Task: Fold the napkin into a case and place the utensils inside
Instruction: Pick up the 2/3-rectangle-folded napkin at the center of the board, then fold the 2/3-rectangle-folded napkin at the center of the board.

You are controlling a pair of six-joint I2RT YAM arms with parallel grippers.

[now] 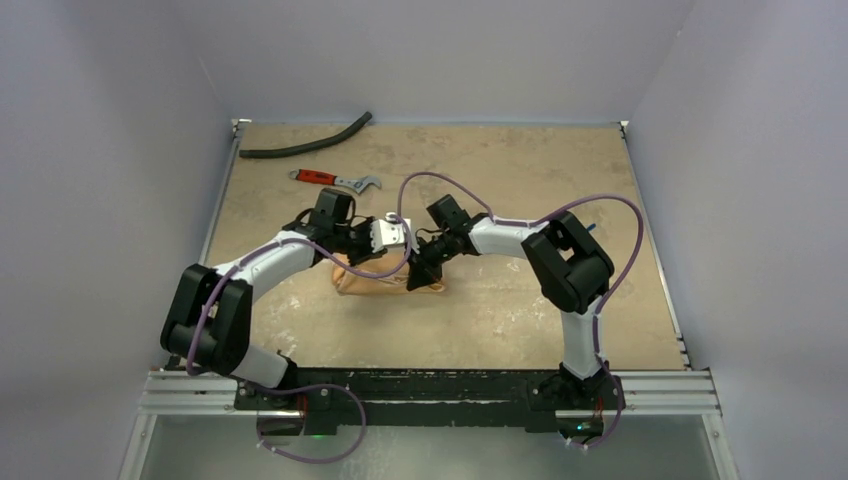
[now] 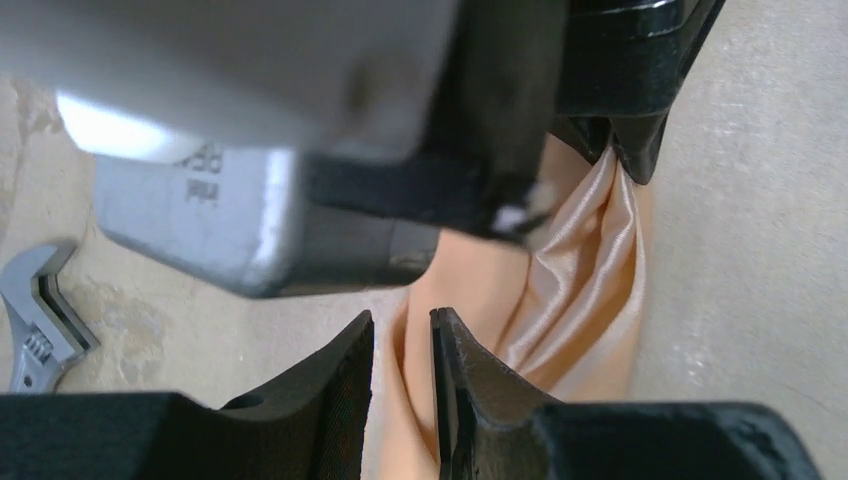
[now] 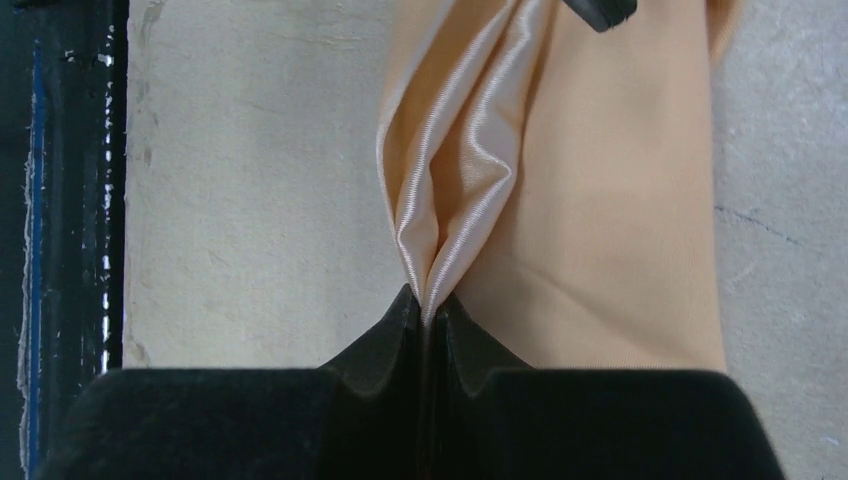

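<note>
We see a peach-orange napkin (image 1: pixel 385 285) lying bunched on the tan desk (image 1: pixel 500 320), with both arms reaching in over it. The right hand (image 3: pixel 424 303) is clamped on the napkin: its two black fingers press together on a raised, shiny fold that stands up from the flatter cloth. The left hand (image 2: pixel 402 328) is at the napkin's opposite end, its fingers a narrow gap apart with cloth showing through the gap; we cannot tell whether they touch it. Beyond the napkin, toward the far left, lie a red-handled wrench (image 1: pixel 335 180) and, farther still, a curved black hose (image 1: pixel 305 140), both well apart from the napkin
</note>
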